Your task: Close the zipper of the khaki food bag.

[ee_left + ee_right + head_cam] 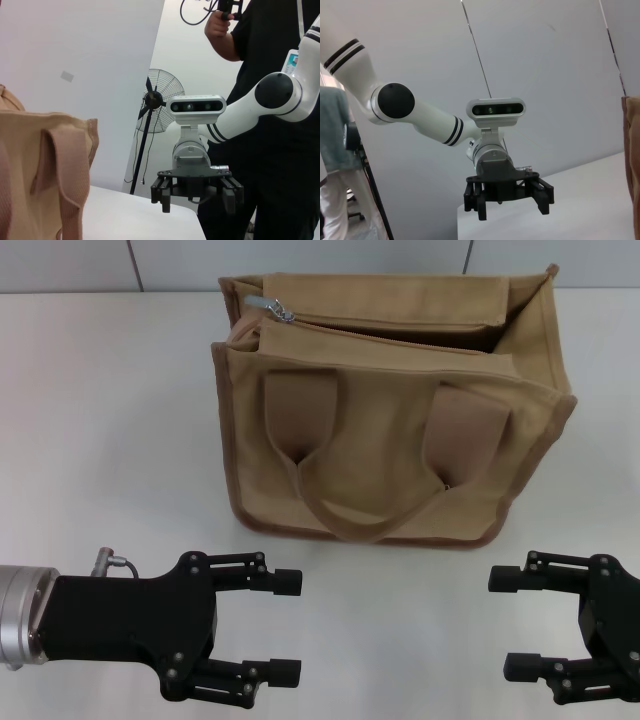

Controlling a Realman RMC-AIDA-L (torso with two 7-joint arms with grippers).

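Khaki food bag (390, 430) unlabelled, zipper (372, 332) open.

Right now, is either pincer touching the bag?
No, the left pincer and right pincer sit open, short of the khaki food bag.

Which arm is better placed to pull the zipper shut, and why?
Probably the left. The zipper pull sits at the bag's left end, nearer the open left tool. The open right tool hangs near the bag's other end.

Bright even light, soft shadows, pics sharp, no glare.
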